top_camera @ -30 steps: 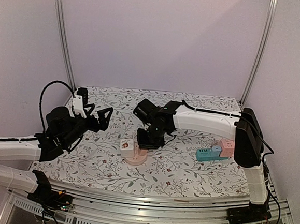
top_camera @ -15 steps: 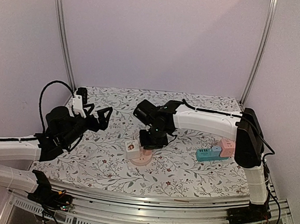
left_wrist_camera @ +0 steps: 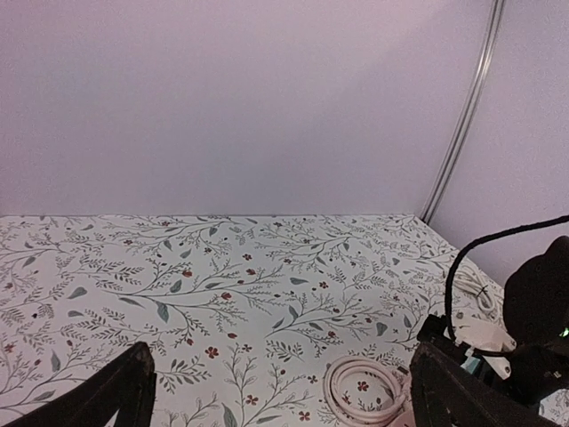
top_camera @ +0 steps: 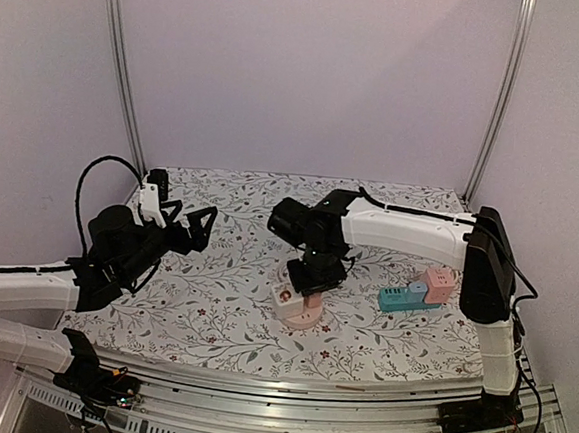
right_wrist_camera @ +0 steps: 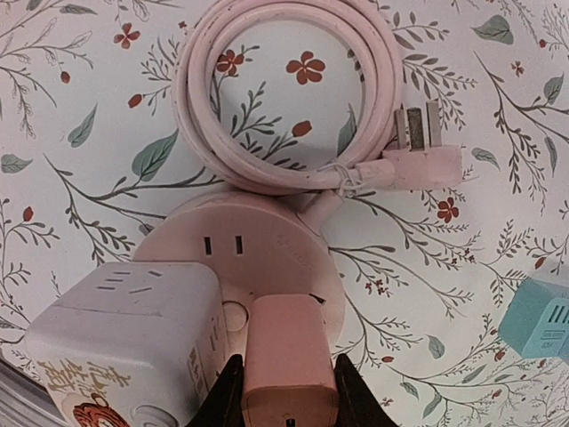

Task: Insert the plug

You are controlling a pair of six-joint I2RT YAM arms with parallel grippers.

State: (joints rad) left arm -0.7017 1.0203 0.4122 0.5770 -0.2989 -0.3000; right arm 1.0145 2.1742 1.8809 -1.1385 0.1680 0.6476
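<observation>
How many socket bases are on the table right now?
2. A round pink base sits under the plug in the right gripper; a teal strip lies to its right. Others may be hidden.

A table (top_camera: 221, 321) carries a white cloth printed with grey-green leafy sprigs and small red flowers. Behind the table rises a plain, pale lilac back wall (top_camera: 310, 78), with matching side walls (top_camera: 37, 106) on either side of it. Two slim metal posts (top_camera: 122, 73) stand at the table's far corners. Aluminium rails (top_camera: 285, 402) run along its near edge. The light is soft and even.
</observation>
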